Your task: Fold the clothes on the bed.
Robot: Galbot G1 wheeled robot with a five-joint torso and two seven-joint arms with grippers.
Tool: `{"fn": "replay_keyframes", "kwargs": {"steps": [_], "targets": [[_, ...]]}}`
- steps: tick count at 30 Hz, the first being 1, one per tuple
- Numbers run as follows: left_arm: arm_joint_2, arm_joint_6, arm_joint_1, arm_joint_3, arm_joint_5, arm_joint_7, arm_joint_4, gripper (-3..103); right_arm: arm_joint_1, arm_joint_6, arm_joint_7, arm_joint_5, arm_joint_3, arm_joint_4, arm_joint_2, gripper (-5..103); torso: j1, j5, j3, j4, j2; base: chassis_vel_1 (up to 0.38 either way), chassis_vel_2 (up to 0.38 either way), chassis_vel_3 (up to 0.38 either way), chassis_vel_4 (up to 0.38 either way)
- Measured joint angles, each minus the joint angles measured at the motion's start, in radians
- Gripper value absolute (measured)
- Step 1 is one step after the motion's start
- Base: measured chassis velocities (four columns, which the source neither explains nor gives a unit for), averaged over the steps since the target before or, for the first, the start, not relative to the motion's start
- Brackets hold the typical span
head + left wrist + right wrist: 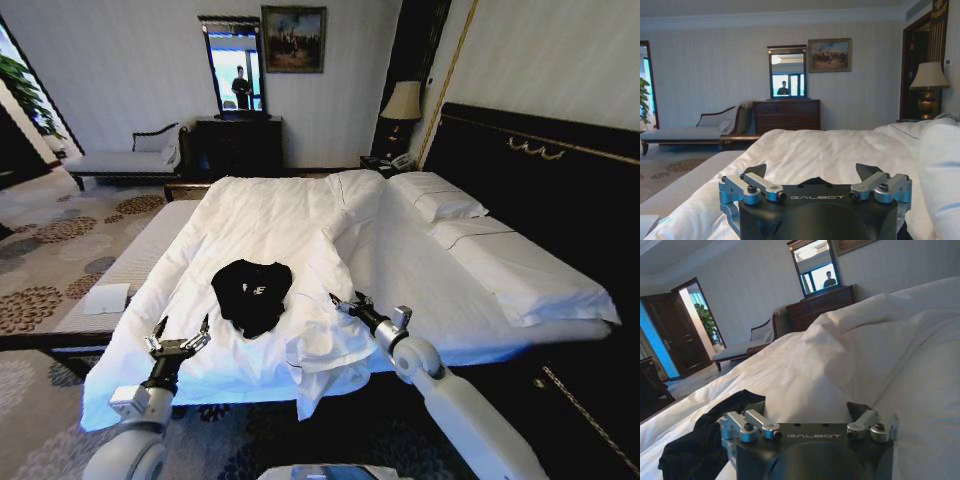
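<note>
The clothes (252, 290) are a black T-shirt with small white lettering, lying crumpled on the white duvet of the bed (290, 220) near its foot. My left gripper (182, 333) hovers open over the bed's near edge, to the left of the shirt and a little nearer than it, with nothing between its fingers. My right gripper (347, 300) is open just right of the shirt, beside a ridge in the duvet. In the right wrist view the T-shirt (700, 440) lies beside the open right gripper (807, 410). The left gripper (812, 172) faces across the bare duvet (830, 150).
A bunched corner of duvet (325, 355) lies at the bed's foot between the arms. Pillows (440, 200) and a dark headboard (540, 170) are on the right. Beyond the bed stand a grey chaise (125, 160), a dark dresser with mirror (238, 140) and a lamp (403, 100).
</note>
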Motion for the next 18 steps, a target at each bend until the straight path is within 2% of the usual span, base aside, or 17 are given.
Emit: {"fn": "replay_keyframes", "kwargs": {"steps": [3,5,6,7,9,13,14,16,18], "targets": [[0.001,0.0,-0.001,0.0,-0.001,0.0,0.0,100,-0.003,0.001,0.0,0.001,0.0,0.003,0.0,77,0.0,0.0,0.0,0.0,0.0,0.0,0.0,0.0,0.0],[0.001,0.0,-0.001,0.0,-0.001,0.0,0.0,100,-0.004,0.001,0.0,0.001,0.001,0.003,0.0,77,0.0,0.0,0.0,0.0,0.0,0.0,0.0,0.0,0.0],[0.001,0.0,-0.001,0.0,-0.001,0.0,0.0,100,-0.005,0.001,0.0,0.001,0.001,0.004,0.001,65,0.0,0.0,0.0,0.0,0.0,0.0,0.0,0.0,0.0],[0.001,0.0,-0.001,-0.001,-0.001,0.0,0.0,100,-0.005,0.002,0.0,0.001,0.001,0.005,0.001,60,0.0,0.0,0.0,0.0,0.0,0.0,0.0,0.0,0.0],[0.001,0.0,-0.001,-0.002,-0.002,0.0,0.001,100,-0.004,0.002,0.0,0.001,0.0,0.005,0.003,60,0.0,0.0,0.0,0.0,0.0,0.0,0.0,0.0,0.0],[-0.002,0.0,0.0,-0.003,-0.003,0.001,0.002,100,-0.002,0.002,0.001,0.0,-0.002,0.007,0.005,38,0.0,0.0,0.0,0.0001,0.0,0.0,0.0,0.0,0.0],[-0.002,0.0,0.0,-0.003,-0.003,0.001,0.002,100,-0.002,0.002,0.001,0.0,-0.002,0.007,0.005,38,0.0,0.0,0.0,0.0001,0.0,0.0,0.0,0.0,0.0],[-0.005,0.0,0.001,-0.004,-0.003,0.002,0.002,100,-0.002,0.002,0.001,-0.001,-0.002,0.01,0.006,27,0.0,0.0,0.0,0.0,0.0,0.0,0.0,0.0,0.0],[-0.006,-0.001,0.001,-0.004,-0.003,0.002,0.002,100,-0.002,0.002,0.001,-0.001,-0.002,0.01,0.006,27,0.0,-0.0001,0.0,0.0,0.0,0.0,0.0,0.0,0.0]]}}
